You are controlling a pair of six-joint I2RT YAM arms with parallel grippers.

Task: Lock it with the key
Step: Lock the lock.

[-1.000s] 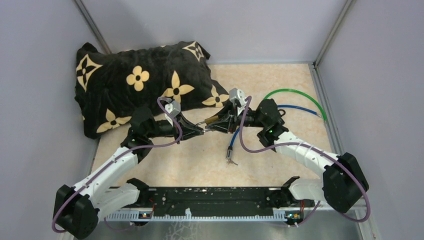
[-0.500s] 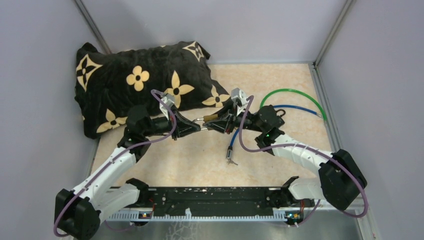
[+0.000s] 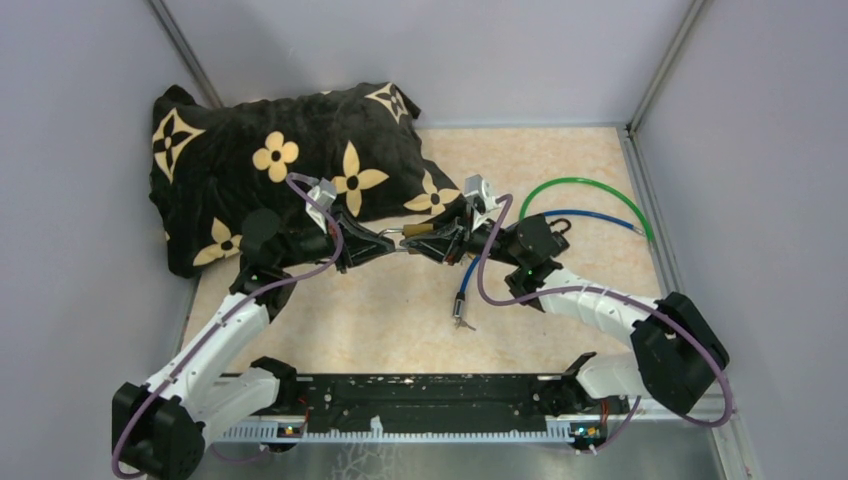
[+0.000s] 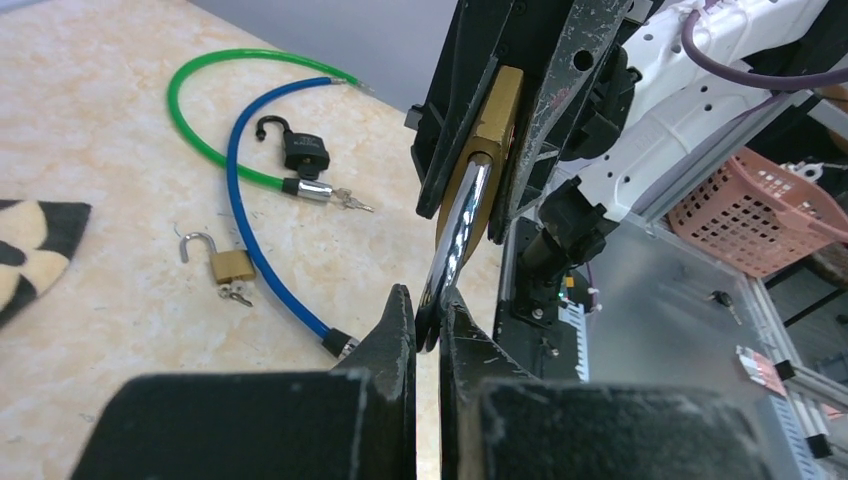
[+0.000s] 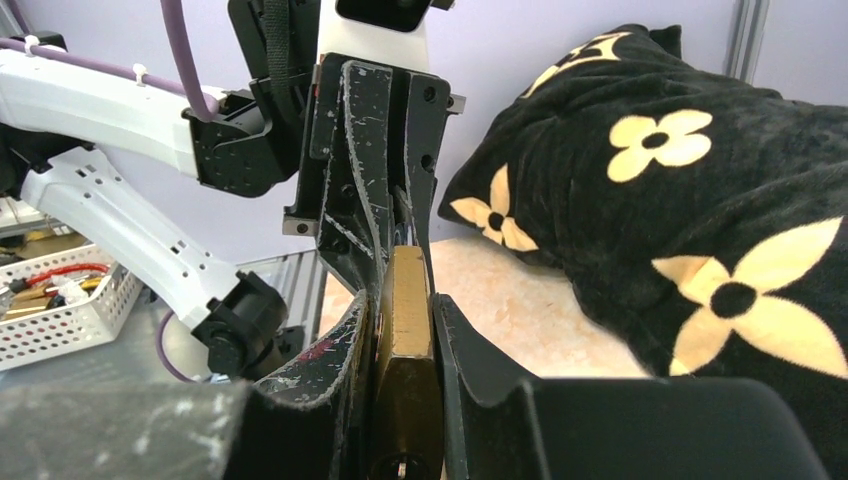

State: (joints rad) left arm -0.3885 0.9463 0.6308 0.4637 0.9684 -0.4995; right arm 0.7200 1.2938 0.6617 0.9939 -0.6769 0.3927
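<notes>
A brass padlock is held in the air between both arms. My right gripper is shut on its brass body, and the keyhole faces the right wrist camera with no key showing in it. My left gripper is shut on the padlock's chrome shackle, below the brass body. In the top view the left gripper and right gripper meet tip to tip at the padlock, just in front of the pillow. Small keys lie on the table beside another padlock.
A black pillow with cream flowers fills the back left. A green cable and a blue cable lie to the right. A small open brass padlock and a black padlock lie by the cables.
Both grippers, still joined at the padlock, have shifted a little left and towards the pillow. The left wrist has swung further left.
</notes>
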